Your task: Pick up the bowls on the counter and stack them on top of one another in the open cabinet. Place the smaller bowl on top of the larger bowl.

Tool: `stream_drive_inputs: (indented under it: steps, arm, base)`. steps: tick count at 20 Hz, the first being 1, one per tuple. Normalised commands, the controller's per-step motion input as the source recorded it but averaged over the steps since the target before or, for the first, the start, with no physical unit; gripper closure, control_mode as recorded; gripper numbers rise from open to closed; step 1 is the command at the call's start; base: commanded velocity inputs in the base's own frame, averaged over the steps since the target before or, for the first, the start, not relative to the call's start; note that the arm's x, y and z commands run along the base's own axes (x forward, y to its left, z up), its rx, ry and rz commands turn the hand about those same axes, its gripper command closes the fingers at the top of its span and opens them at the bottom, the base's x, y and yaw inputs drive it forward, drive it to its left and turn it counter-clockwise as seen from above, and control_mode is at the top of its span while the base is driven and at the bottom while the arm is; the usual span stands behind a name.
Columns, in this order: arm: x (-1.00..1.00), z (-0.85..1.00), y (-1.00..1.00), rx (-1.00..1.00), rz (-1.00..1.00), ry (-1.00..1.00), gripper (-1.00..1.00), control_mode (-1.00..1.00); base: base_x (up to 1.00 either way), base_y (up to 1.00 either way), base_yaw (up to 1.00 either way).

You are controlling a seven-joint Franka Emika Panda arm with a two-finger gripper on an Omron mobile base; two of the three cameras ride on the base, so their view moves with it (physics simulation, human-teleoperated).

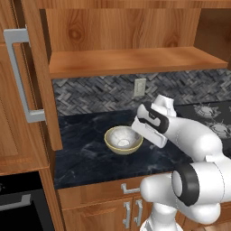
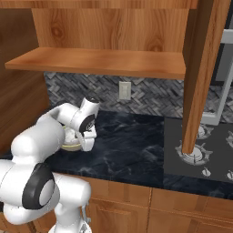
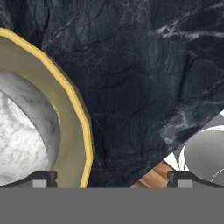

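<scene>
The larger bowl [image 1: 123, 140] stands on the black counter [image 1: 85, 155], with a yellow rim, tan sides and a tan inside. The smaller bowl, pale grey-white, sits inside it. My gripper [image 3: 112, 179] is open and hangs low over the bowl's right rim [image 1: 143, 135]. One fingertip [image 3: 41, 178] is above the bowl's inside and the other is above bare counter, so the jaws straddle the rim with nothing held. In the right base view the bowl [image 2: 69, 145] is mostly hidden behind my arm. The open cabinet's shelf [image 1: 135, 61] is bare above.
The cabinet door [image 1: 31, 113] with its grey bar handle [image 1: 18, 76] swings out at left; the other door [image 2: 202, 68] hangs at right. A cooktop [image 2: 205, 150] lies right of the bowl. A wall outlet [image 1: 140, 87] sits on the tiled backsplash. Drawers [image 1: 103, 194] run below the counter.
</scene>
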Motion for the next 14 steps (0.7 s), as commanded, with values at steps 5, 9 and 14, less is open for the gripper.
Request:
stream_drive_inputs:
  steps: [5, 9, 14]
  arm:
    - [0.07, -0.05, 0.01, 0.0, 0.0, 0.02, -1.0, -1.0]
    - [0.18, -0.1, 0.02, 0.0, 0.02, 0.0, -1.0, -1.0]
    - [0.19, -0.06, 0.04, 0.01, 0.05, 0.0, -1.0, -1.0]
  base:
    - [0.0, 0.0, 0.0]
    - [0.0, 0.0, 0.0]
    - [0.0, 0.0, 0.0]
